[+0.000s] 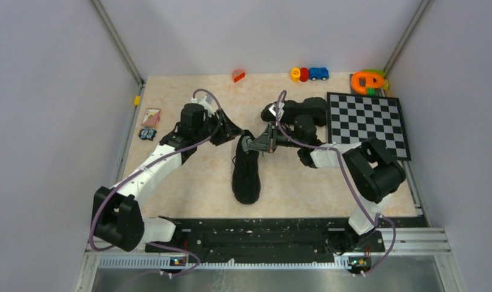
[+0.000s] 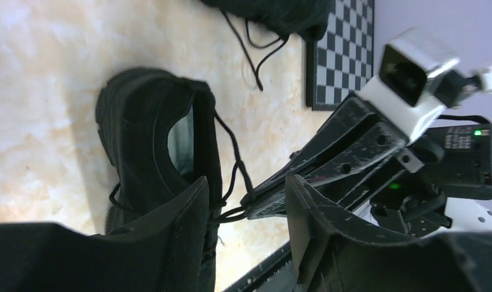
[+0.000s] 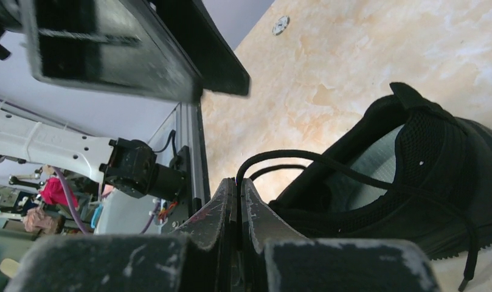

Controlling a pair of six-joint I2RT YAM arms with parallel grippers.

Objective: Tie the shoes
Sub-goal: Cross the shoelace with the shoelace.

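One black shoe point(image 1: 246, 173) lies mid-table with its toe toward the arms; its pale insole shows in the left wrist view point(image 2: 147, 137) and the right wrist view point(image 3: 407, 176). The other shoe point(image 1: 299, 111) sits behind it, partly under the right arm, with its laces loose point(image 2: 255, 52). My right gripper point(image 1: 251, 145) point(image 3: 239, 182) is shut on a loop of the near shoe's black lace point(image 3: 280, 159), beside the shoe's opening. My left gripper point(image 1: 234, 131) point(image 2: 246, 198) is open, its fingers point(image 2: 185, 237) short of the held lace and the right gripper's tips point(image 2: 273, 204).
A checkerboard mat point(image 1: 368, 121) lies at the right. Small toys stand along the back edge: an orange block point(image 1: 238, 75), yellow, red and blue pieces point(image 1: 309, 74) and an orange-green toy point(image 1: 368, 81). Cards point(image 1: 151, 117) lie at the left edge.
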